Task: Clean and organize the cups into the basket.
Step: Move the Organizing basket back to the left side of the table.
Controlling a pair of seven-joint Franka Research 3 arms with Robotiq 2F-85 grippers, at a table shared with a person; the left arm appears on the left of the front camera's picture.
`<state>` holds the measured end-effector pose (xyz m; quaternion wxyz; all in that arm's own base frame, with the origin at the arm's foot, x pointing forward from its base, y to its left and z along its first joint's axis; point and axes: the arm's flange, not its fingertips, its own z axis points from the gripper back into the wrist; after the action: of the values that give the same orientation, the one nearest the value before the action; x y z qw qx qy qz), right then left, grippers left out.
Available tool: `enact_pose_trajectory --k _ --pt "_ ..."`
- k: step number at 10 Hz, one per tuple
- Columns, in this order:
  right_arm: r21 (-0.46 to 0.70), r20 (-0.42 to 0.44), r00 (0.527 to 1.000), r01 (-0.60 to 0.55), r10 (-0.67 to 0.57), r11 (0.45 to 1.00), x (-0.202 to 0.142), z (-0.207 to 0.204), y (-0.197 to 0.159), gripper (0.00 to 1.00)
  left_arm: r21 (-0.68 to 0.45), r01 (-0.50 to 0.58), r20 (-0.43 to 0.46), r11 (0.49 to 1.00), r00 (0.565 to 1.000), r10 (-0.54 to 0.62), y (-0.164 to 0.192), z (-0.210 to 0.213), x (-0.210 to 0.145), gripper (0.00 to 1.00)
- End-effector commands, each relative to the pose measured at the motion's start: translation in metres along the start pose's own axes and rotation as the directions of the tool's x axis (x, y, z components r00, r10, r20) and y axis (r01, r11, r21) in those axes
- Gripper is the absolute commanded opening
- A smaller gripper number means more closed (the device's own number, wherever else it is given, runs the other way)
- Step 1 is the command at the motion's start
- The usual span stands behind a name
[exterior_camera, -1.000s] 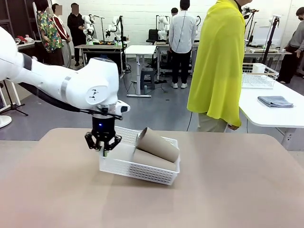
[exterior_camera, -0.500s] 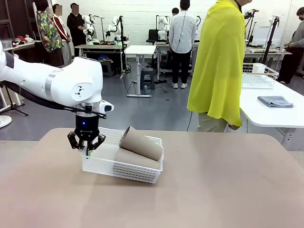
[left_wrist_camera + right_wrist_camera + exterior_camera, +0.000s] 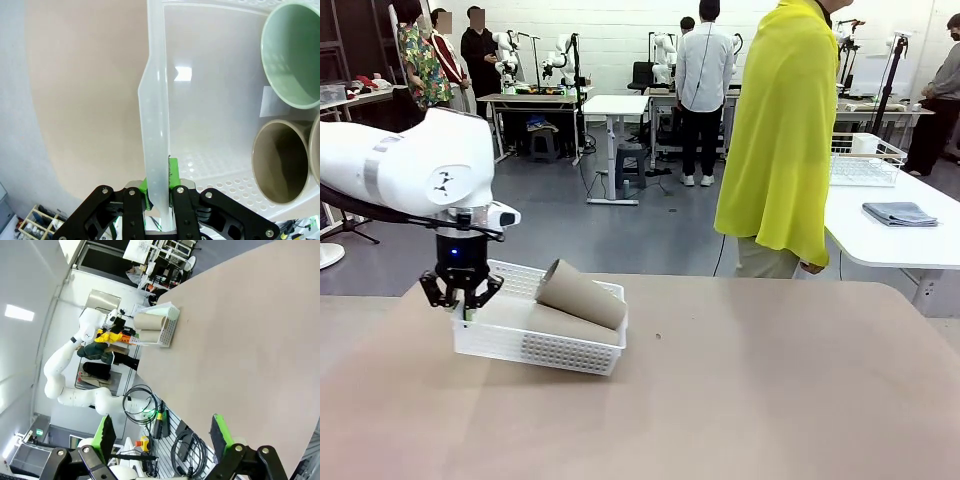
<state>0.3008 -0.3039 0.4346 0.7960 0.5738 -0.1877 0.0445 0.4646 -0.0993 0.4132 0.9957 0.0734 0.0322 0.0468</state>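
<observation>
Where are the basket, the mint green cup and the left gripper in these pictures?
basket [image 3: 535,352]: front view, on its perforated near wall.
mint green cup [image 3: 295,55]: left wrist view, on the inside of its open mouth.
left gripper [image 3: 159,192]: left wrist view, between its jaws, shut on the basket's rim.

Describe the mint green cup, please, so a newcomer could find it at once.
Start at the white basket whose rim the left gripper pinches. Cups lie inside on their sides, mouths toward that gripper. The mint green cup is the pale green one; its neighbours are cardboard brown.

White wall [image 3: 610,20], grey floor [image 3: 620,235]
</observation>
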Motion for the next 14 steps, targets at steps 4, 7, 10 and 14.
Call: enact_pose_trajectory --k 4,7,10,14 --pt "-0.003 0.007 1.0 -0.009 0.009 1.0 -0.003 -0.005 0.002 1.0 0.038 -0.041 -0.016 0.998 0.999 0.042 0.065 0.0 -0.003 0.06" --pt "-0.003 0.007 1.0 -0.009 0.009 1.0 -0.003 -0.005 0.002 1.0 0.018 -0.033 -0.021 0.999 0.999 0.034 0.051 -0.007 -0.001 0.06" --pt "-0.003 0.007 1.0 -0.009 0.009 1.0 -0.003 -0.005 0.002 1.0 0.018 -0.033 -0.021 0.999 0.999 0.034 0.051 -0.007 -0.001 0.06" --pt "-0.003 0.007 1.0 -0.009 0.009 1.0 -0.003 -0.005 0.002 1.0 0.113 0.056 0.149 0.992 0.986 -0.072 0.096 -0.019 0.009 0.06"
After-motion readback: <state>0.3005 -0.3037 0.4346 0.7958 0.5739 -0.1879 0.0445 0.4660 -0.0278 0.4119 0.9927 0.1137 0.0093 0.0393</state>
